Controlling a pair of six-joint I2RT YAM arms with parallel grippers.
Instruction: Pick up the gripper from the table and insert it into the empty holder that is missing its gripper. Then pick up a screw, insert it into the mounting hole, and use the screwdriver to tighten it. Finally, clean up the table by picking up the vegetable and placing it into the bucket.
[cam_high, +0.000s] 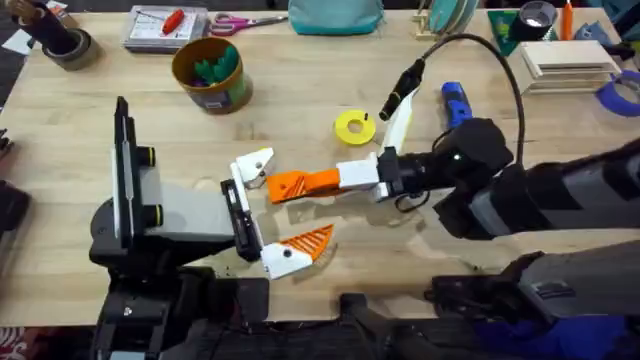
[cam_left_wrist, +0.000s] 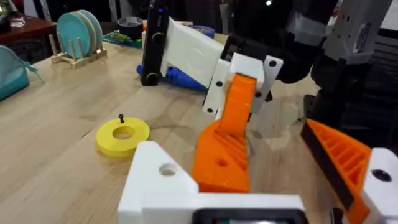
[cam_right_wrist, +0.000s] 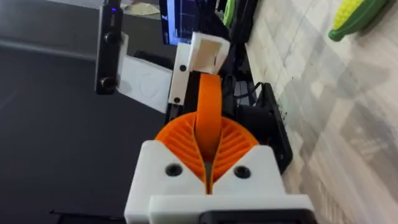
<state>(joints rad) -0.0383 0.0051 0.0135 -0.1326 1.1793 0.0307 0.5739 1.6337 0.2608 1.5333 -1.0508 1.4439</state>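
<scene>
Overhead, the right gripper (cam_high: 340, 180) reaches in from the right toward the middle of the table, its orange pads clenched on the gripper (cam_high: 297, 184), the small orange ribbed fingertip, which sticks out leftward. In the right wrist view the two pads (cam_right_wrist: 231, 144) are pressed together around that part (cam_right_wrist: 208, 118), pinched edge-on. Its free end sits just at the empty holder (cam_high: 255, 165), the white mount on the far side of the left gripper (cam_high: 268, 212), which stands released and wide; whether the part already touches the mount I cannot tell. The left gripper's near finger carries its own orange tip (cam_high: 310, 240).

The step in hand looks like seating the fingertip on the bare mount (cam_left_wrist: 161, 180). The risk is misalignment: held by a thin edge, the part could pivot between the pads if it catches the mount's corner, and then jam or drop.

Farther out lie the yellow ring disc (cam_high: 354, 126), the blue screwdriver (cam_high: 456, 103) to the right and the bucket (cam_high: 210, 72) at the far left. The toy corn (cam_right_wrist: 357, 15) lies on the table, not yet binned.
</scene>
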